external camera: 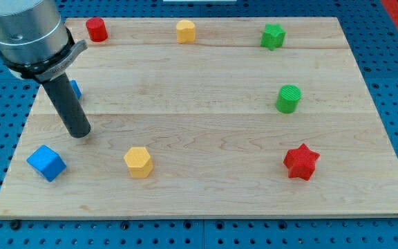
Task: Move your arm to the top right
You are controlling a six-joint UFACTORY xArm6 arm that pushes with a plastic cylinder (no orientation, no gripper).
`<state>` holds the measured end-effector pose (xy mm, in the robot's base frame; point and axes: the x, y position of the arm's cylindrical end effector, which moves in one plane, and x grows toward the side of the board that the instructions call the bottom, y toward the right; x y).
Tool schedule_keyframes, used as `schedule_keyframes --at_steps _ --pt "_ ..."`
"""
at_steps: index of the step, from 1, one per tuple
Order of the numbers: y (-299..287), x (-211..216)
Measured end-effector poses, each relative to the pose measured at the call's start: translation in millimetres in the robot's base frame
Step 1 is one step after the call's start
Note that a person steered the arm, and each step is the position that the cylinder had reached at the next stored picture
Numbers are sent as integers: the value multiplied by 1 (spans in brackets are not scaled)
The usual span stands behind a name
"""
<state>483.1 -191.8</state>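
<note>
Blocks sit all around the edges of the wooden counter (206, 111), so the middle is bare and my tip (80, 133) has room to slide. My tip is at the left side of the frame, touching the wood. It is just above the blue cube (46, 162) at the lower left and not touching it. Another blue block (74, 89) peeks out from behind the dark rod, and I cannot tell its shape. The tool here is only a straight rod, so it has nothing to open or close and it holds nothing. Along the top edge are a red cylinder (97, 29) at the upper left, a yellow block (186, 31) in the middle, and a green star (273, 36) toward the upper right. Below the green star is a green cylinder (289, 98) on the right side. A red star (301, 162) is at the lower right, and a yellow hexagon block (138, 162) is at the lower middle. The task's place is the top right corner of the counter, past the green star, and it is far from my tip. I think the move has hardly begun. A path across the bare middle looks safe, but the green star and green cylinder stand near the end of it and could get bumped. I see no words, labels or brand names anywhere.
</note>
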Motion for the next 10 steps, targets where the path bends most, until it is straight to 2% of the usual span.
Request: schedule_keyframes --at_steps 1,3,4,5,6,8,9,10 --pt "7 -11" --pt "89 -27" --pt "138 -68" --pt "183 -133" --pt "229 -172" --pt "313 -135" --pt "386 -186" --pt "430 -249"
